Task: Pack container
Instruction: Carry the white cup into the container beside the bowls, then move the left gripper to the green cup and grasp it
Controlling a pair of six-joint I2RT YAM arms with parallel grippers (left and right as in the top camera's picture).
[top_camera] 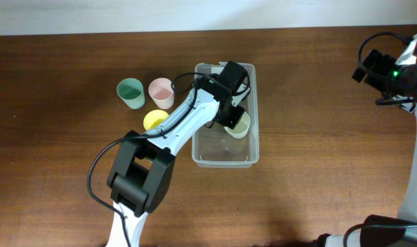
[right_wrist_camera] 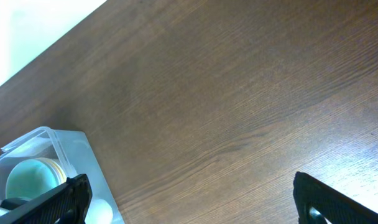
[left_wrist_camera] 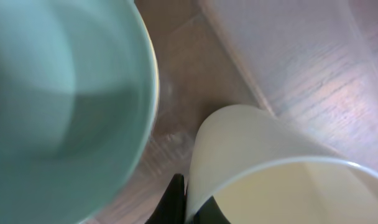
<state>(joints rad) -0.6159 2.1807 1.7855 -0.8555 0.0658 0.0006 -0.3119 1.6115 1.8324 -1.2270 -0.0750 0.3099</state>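
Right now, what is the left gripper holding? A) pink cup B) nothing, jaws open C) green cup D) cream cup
D: the left gripper is shut on the rim of the cream cup, within the walls of the container.

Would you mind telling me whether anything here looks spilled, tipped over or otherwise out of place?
Nothing stands out. The green cup, pink cup and yellow cup stand upright left of the container; the left gripper holds a cream cup inside it. No spill or damage shows.
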